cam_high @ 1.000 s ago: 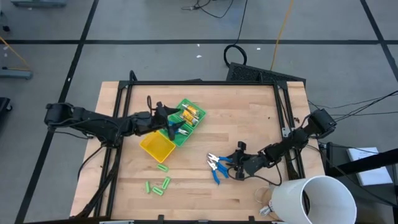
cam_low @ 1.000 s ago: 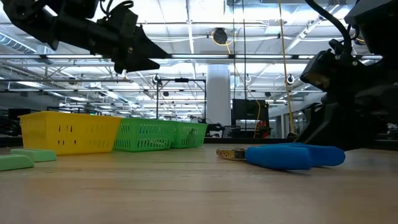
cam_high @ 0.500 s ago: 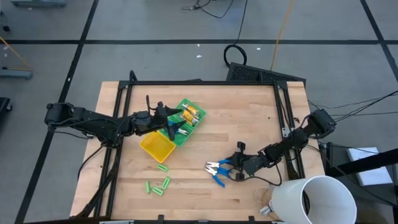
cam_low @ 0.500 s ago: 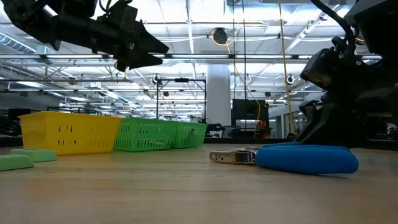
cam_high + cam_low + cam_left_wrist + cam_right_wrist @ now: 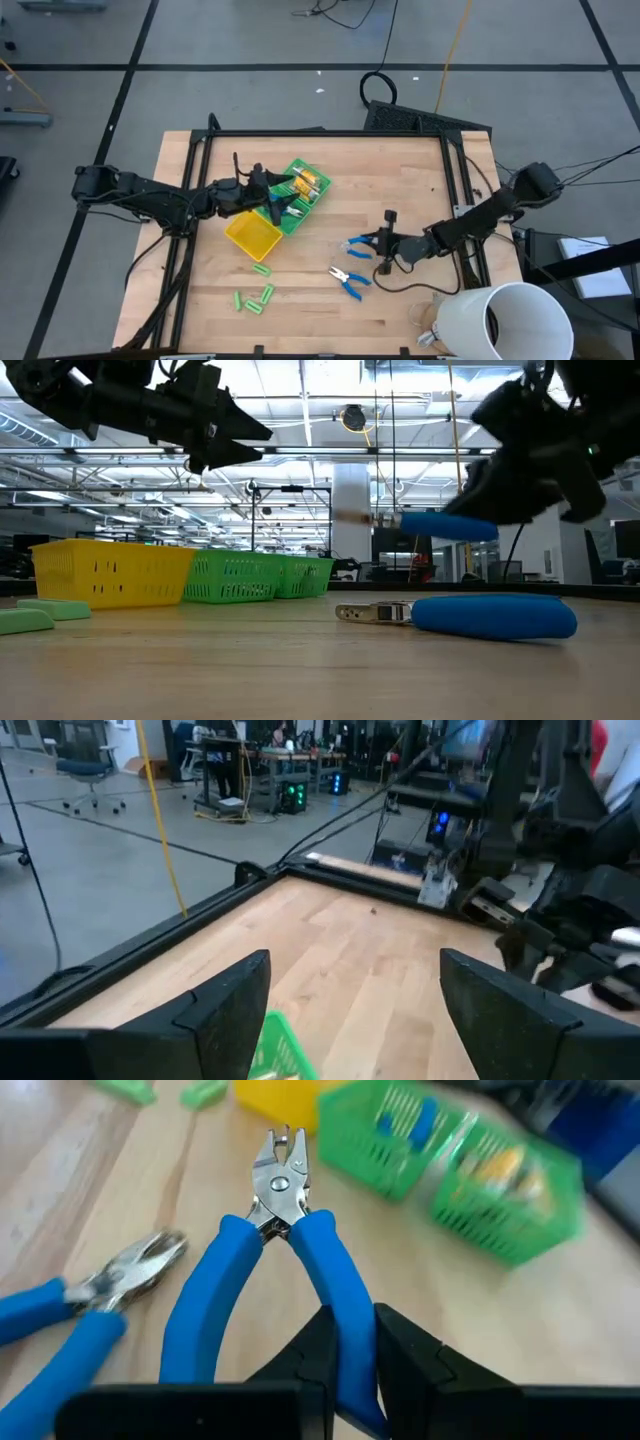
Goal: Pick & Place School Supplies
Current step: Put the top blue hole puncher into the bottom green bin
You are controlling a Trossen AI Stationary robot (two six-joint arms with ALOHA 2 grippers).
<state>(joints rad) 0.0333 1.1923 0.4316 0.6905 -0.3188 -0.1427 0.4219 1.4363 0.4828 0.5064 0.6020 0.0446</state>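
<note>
My right gripper (image 5: 385, 246) hangs above the table's right half, shut on a pair of blue-handled pliers (image 5: 360, 243), whose metal head (image 5: 281, 1168) points toward the table's left. A second blue pair (image 5: 348, 281) lies flat on the wood nearer the front edge. Several light-green sticks (image 5: 255, 296) lie at the front left. The tray has a yellow compartment (image 5: 252, 236) and green compartments (image 5: 303, 188) holding yellow-orange pieces and a blue tool. My left gripper (image 5: 277, 196) hovers open over the tray, its fingers (image 5: 228, 1010) wide apart. My right gripper pinches one blue handle (image 5: 338, 1305) of the pliers between its two fingers (image 5: 412, 1362), at that handle's free end. The fingers come from the table's right, slanting slightly down, along the handle. The pliers (image 5: 440, 525) hang roughly level, lifted clear, the other handle spread free.
A big white cup (image 5: 505, 322) stands at the front right corner. A black frame (image 5: 320, 133) runs around the tabletop. Bare wood lies between the tray and the pliers on the table (image 5: 470, 616).
My right gripper has taken hold of one pair of pliers from the two lying together and risen with it, moving toward the far edge; the pair is now clear of the wood. The other pair shifted a little and stays on the table.
</note>
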